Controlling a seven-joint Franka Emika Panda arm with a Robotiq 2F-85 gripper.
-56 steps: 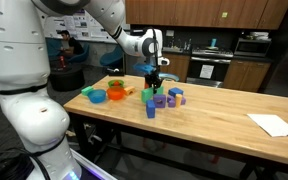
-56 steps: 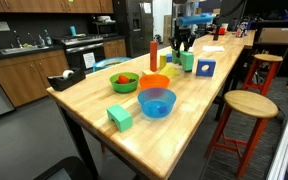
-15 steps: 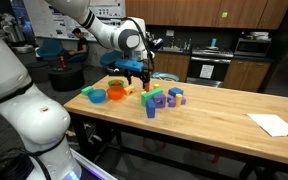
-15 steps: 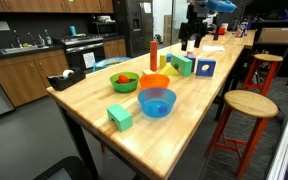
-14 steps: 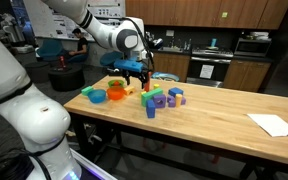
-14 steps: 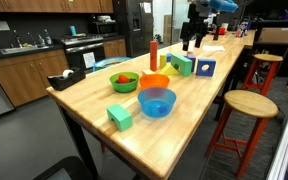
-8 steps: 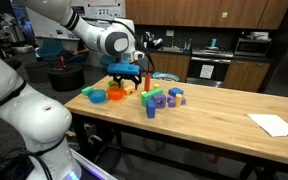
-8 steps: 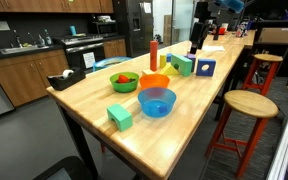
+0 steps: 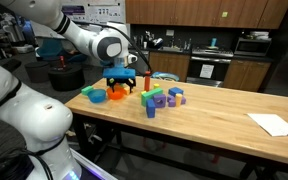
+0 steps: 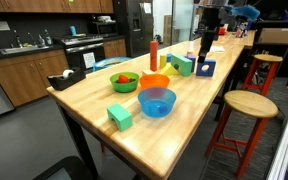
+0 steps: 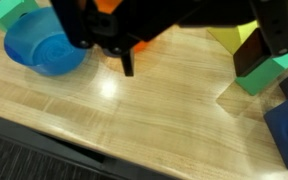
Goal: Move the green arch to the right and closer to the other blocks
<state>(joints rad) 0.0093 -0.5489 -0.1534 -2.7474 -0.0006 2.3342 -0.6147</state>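
Observation:
The green arch (image 9: 87, 92) is a small light-green block that lies alone near the end of the wooden table, beyond the bowls; it also shows as the arch (image 10: 119, 117) and at the top left corner as the arch (image 11: 4, 10). The other blocks (image 9: 160, 98) form a yellow, purple, blue and green cluster (image 10: 189, 65), seen at the right edge as the blocks (image 11: 269, 70), with a red cylinder (image 10: 154, 54) beside them. My gripper (image 9: 122, 86) hangs open and empty above the bowls, between the cluster and the arch, and appears as the gripper (image 10: 206, 48) and the gripper (image 11: 199, 50).
A blue bowl (image 10: 156, 102), an orange bowl (image 10: 154, 82) and a green bowl (image 10: 124, 80) stand between the arch and the cluster. The blue bowl (image 11: 44, 50) is below my gripper's left side. White paper (image 9: 274, 124) lies far right. A stool (image 10: 249, 105) stands beside the table.
My arm has swung away from the block cluster to above the bowls, toward the arch. The gripper has opened. A green block has been set down in the cluster.

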